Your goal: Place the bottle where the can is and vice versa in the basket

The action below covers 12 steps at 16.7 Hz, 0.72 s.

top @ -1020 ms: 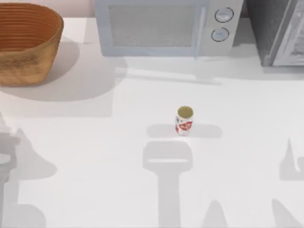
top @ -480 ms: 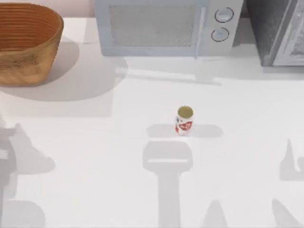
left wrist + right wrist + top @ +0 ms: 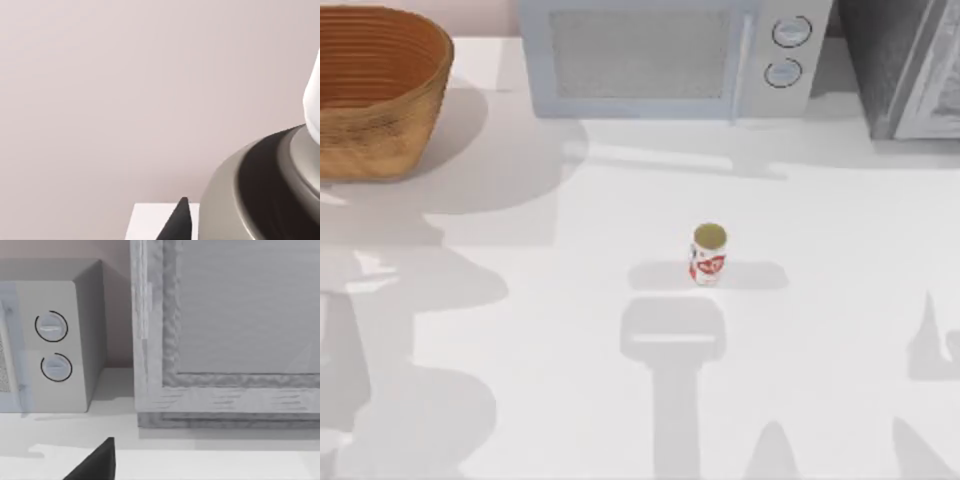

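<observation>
While the can (image 3: 708, 254) stands upright alone mid-table, the basket (image 3: 375, 95) sits at the far left corner.

Behind the can stands a microwave (image 3: 670, 55), with a grey cabinet (image 3: 905, 65) to its right. A dark fingertip (image 3: 177, 222) shows in the left wrist view and another (image 3: 97, 462) in the right wrist view; whether either gripper is spread or closed I cannot tell.
</observation>
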Each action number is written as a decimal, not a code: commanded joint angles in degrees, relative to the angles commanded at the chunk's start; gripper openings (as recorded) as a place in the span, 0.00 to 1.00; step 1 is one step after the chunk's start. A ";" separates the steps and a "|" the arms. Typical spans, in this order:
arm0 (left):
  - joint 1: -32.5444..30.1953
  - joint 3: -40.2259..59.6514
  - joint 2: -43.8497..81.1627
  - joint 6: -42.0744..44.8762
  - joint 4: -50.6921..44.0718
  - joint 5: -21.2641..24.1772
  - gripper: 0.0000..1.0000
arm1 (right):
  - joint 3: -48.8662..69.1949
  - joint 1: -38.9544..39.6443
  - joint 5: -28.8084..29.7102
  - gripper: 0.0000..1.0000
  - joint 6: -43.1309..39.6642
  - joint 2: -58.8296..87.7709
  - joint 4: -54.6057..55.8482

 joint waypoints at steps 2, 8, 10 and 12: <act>-2.99 6.57 -1.52 -0.29 -9.46 -1.78 0.00 | 0.00 0.00 0.00 1.00 0.00 0.00 0.00; -14.73 22.43 -3.49 -2.81 -33.99 -8.70 0.00 | 0.00 0.00 0.00 1.00 0.00 0.00 0.00; -17.72 25.75 -4.32 -3.74 -39.06 -10.94 0.00 | 0.00 0.00 0.00 1.00 0.00 0.00 0.00; -19.41 27.66 -5.04 -4.34 -41.79 -12.44 0.00 | 0.00 0.00 0.00 1.00 0.00 0.00 0.00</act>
